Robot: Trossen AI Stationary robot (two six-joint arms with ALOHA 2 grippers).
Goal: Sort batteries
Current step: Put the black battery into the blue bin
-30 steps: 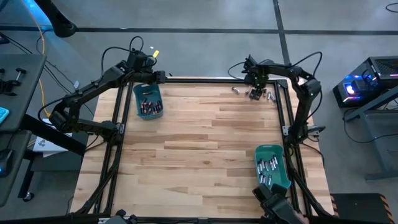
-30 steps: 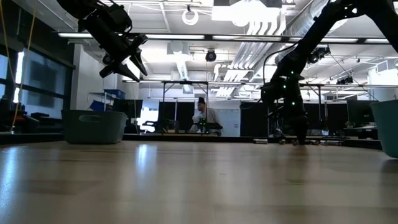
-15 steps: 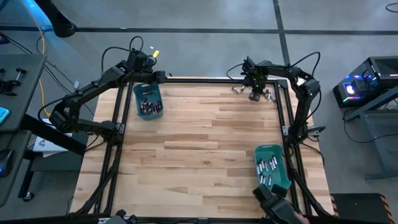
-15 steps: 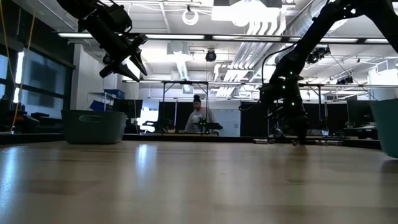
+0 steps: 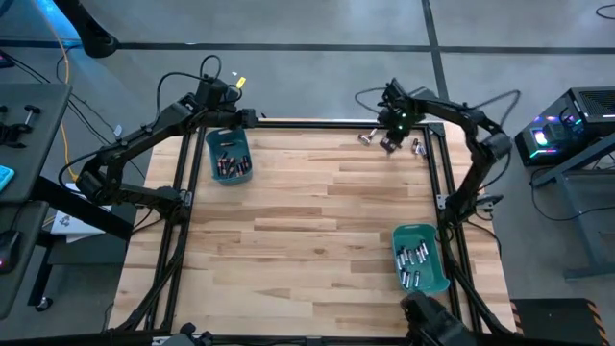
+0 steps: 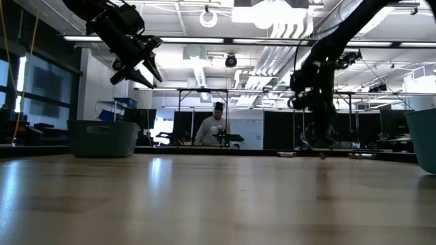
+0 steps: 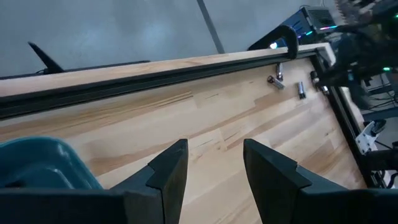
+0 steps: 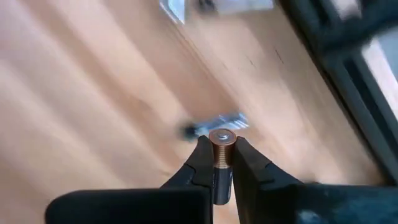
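My right gripper (image 5: 387, 143) hangs over the table's far right corner, shut on one dark battery with a copper-coloured end (image 8: 222, 138). Loose batteries (image 5: 365, 137) (image 5: 417, 146) lie on the wood around it, and a silvery one (image 8: 214, 124) lies right below it. My left gripper (image 7: 214, 163) is open and holds nothing; it hangs high above the far-left teal bin (image 5: 229, 156), which holds dark batteries. Another teal bin (image 5: 420, 258) at the near right holds silvery batteries. My right gripper pinches the battery's dark body (image 8: 221, 163) between its two fingers, coming from above and pointing down. The battery lies crosswise to the fingers, and its copper-coloured end points toward the wrist camera. It appears lifted clear of the wood.
A black frame rail (image 5: 317, 122) runs along the table's far edge and down both sides. A person (image 6: 212, 129) stands in the room beyond the table. The middle of the wooden top (image 5: 307, 211) is bare.
My right gripper has shut on a battery among the loose ones at the far right and has risen off the table with it, shifting a little toward the left. The person in the background has walked left.
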